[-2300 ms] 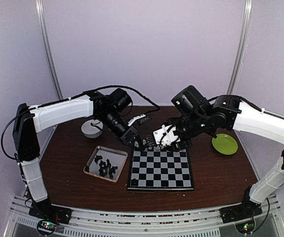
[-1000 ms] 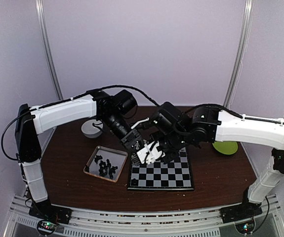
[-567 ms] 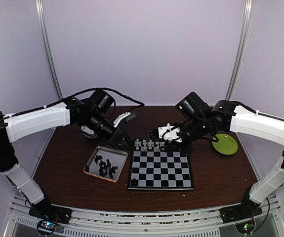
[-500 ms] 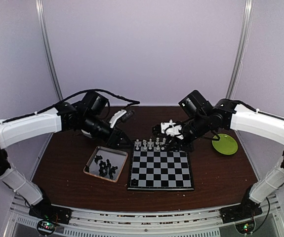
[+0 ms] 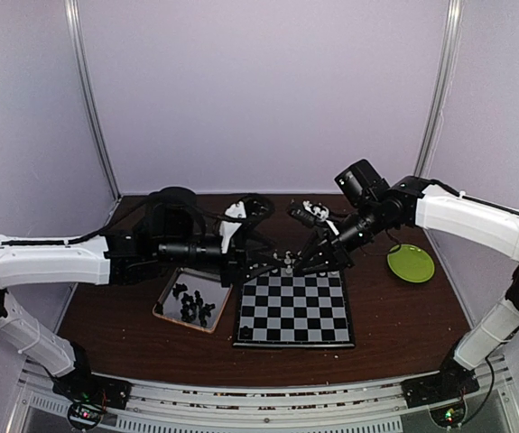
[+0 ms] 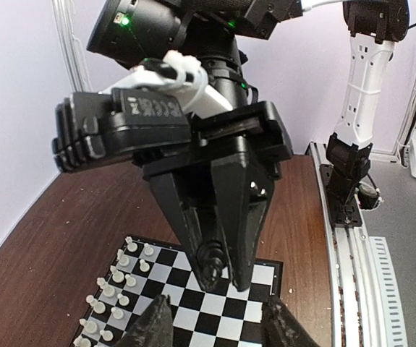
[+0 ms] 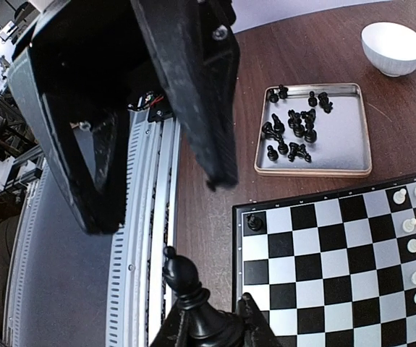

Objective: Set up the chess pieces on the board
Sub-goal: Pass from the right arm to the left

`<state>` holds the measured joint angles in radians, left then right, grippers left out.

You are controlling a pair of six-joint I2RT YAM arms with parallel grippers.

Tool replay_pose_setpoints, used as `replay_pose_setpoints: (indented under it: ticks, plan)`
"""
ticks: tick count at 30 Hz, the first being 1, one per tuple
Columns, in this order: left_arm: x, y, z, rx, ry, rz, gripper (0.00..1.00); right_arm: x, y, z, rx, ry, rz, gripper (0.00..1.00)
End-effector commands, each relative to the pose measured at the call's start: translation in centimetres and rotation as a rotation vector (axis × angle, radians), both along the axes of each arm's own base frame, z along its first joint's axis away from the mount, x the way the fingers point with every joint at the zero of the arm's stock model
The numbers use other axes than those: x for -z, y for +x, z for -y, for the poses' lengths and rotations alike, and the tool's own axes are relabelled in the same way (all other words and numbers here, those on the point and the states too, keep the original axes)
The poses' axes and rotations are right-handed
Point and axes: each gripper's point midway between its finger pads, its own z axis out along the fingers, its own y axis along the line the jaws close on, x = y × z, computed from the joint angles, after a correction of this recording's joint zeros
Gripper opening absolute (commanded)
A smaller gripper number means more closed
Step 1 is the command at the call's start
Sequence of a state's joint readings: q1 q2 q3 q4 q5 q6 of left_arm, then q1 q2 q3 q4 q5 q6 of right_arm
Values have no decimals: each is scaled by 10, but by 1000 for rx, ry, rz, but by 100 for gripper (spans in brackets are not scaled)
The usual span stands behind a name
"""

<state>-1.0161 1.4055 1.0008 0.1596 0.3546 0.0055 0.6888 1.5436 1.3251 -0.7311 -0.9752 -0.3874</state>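
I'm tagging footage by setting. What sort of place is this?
Probably a robotics lab test cell: a brown table boxed in by plain pale walls and metal posts, with two arms bolted to an aluminium rail at its near edge.

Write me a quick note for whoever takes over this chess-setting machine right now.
Left gripper: open, empty.
Right gripper: shut on a black piece, above the board.
Done: white pieces stand along the board's far edge; one black corner piece stands on the near left square.
Left: set down the held piece, then place the loose black pieces from the tray.
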Motion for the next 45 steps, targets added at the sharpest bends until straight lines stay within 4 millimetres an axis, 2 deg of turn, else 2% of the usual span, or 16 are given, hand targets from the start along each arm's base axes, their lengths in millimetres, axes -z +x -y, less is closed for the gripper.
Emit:
replay_pose_setpoints:
  ticks: [1,6,15,25,30,36,38,39,43,45]
  plan:
    - [-36,8,18,6,-115,76,43,-18,-1,-7,-20,63,-35,9]
    - [-32,11,29,25,-93,67,41,-19,-2,-7,-21,67,-34,9]
    - [-21,8,38,68,-52,30,25,-21,-3,-7,-23,71,-41,10]
    - [-7,5,36,85,16,0,29,-22,-3,-6,-23,71,-29,10]
    - [-5,6,35,75,19,-6,20,-21,-2,-5,-17,67,-18,11]
    - [-11,6,40,86,-2,-9,9,-20,-1,-4,-9,57,-12,12]
    - [-15,8,40,78,5,-7,8,-22,-1,-2,-8,44,8,16]
    - [-17,9,39,70,9,-4,7,-21,-2,2,-11,26,26,22]
    - [-16,18,28,-5,58,13,6,-10,0,31,50,-47,132,45]
    - [-5,18,21,-20,127,-1,6,-4,10,52,141,-61,182,50]
